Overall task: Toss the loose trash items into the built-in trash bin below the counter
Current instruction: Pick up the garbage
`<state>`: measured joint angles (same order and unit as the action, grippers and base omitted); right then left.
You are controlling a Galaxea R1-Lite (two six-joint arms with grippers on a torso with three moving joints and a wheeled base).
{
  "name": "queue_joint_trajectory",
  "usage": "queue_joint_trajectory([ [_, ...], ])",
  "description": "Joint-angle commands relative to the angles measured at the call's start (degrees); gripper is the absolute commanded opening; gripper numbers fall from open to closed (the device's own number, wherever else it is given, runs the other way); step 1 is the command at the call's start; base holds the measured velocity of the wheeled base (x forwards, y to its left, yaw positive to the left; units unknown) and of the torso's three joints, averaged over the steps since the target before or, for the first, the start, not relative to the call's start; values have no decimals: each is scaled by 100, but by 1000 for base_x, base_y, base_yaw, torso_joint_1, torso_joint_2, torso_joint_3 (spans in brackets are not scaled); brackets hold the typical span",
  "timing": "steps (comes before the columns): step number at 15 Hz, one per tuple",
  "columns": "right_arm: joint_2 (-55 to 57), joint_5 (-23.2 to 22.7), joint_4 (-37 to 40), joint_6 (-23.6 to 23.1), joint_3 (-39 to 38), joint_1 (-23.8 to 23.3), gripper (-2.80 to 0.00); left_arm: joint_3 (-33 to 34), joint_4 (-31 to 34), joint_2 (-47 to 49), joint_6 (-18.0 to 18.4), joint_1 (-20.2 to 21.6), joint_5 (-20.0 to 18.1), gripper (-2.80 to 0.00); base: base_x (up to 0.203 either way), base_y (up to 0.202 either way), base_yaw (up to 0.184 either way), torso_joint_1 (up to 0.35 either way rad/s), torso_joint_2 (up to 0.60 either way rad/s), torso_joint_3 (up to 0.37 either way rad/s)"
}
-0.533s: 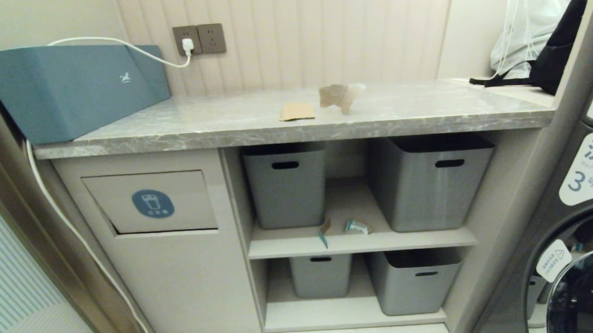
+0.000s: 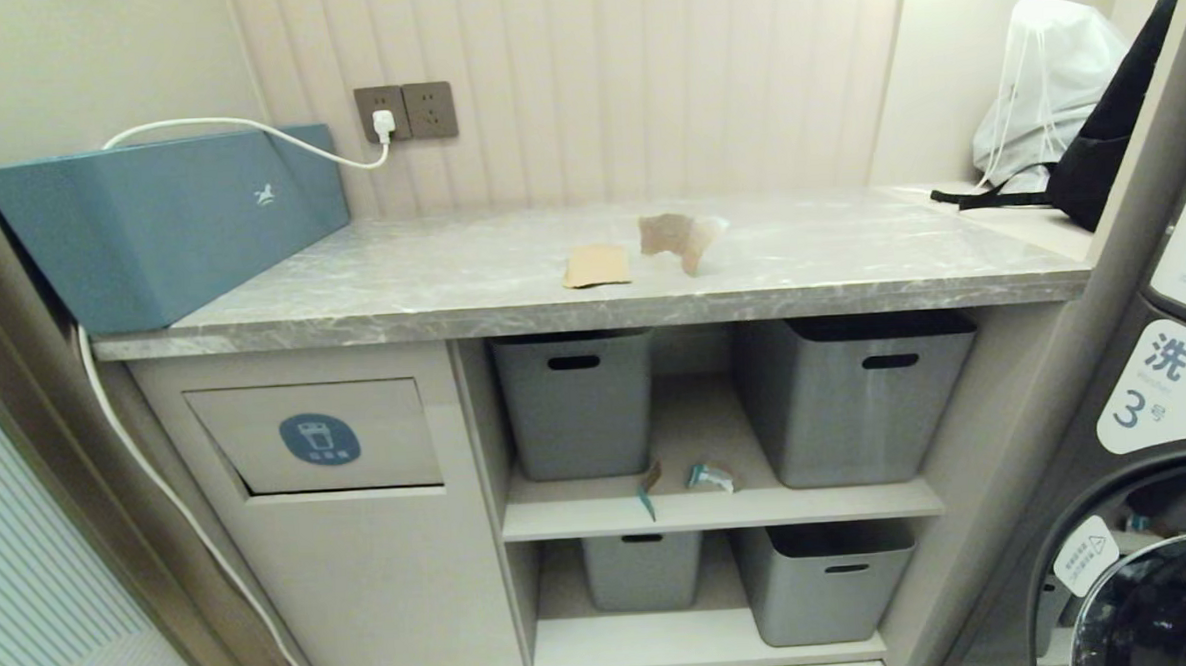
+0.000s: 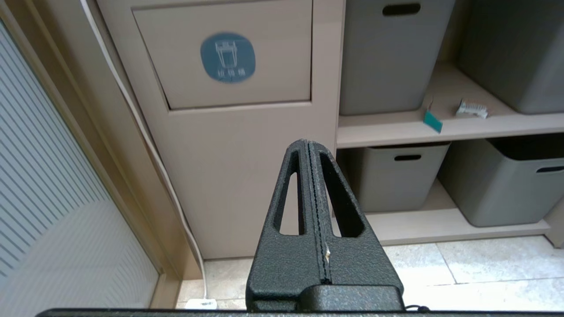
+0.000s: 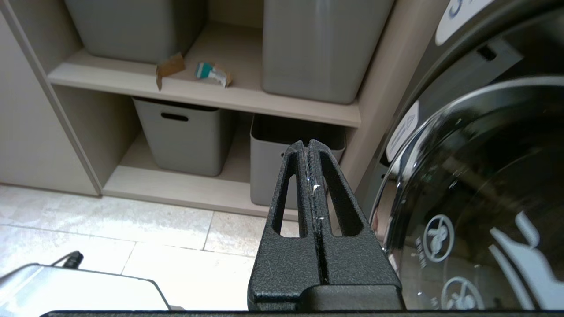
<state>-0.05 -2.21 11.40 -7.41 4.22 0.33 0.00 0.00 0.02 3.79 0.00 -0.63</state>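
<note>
Grey pale-veined counter (image 2: 450, 269), brown scraps (image 2: 597, 267), beige trash bin (image 2: 362, 543) with blue sticker (image 2: 319, 439).

Two torn brown paper scraps (image 2: 596, 266) lie on the counter (image 2: 512, 321). One teal wrapper sliver (image 2: 647, 491) and one crumpled teal-and-white wrapper (image 2: 710, 477) sit on the upper shelf. Four grey plastic tubs (image 2: 574, 404), one teal-blue box (image 2: 163, 227), one trash-bin flap (image 2: 317, 437), one white drawstring bag (image 2: 1038, 83), two wall sockets (image 2: 406, 112).

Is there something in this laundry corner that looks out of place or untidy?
Yes. Two torn brown cardboard scraps lie loose on the marble counter. A teal wrapper sliver and a crumpled wrapper lie on the middle shelf between the grey tubs. The trash bin flap is closed.
</note>
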Motion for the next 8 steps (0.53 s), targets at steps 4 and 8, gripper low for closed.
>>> queue_joint_trajectory([
  [4, 5, -8, 11, 3, 0, 2, -280, 5, 0, -11, -115, 0, 19, -280, 0, 0, 0, 187, -461, -284],
  [8, 5, -8, 11, 3, -9, 2, -280, 0, 0, -11, -115, 0, 17, -280, 0, 0, 0, 211, -487, -276],
])
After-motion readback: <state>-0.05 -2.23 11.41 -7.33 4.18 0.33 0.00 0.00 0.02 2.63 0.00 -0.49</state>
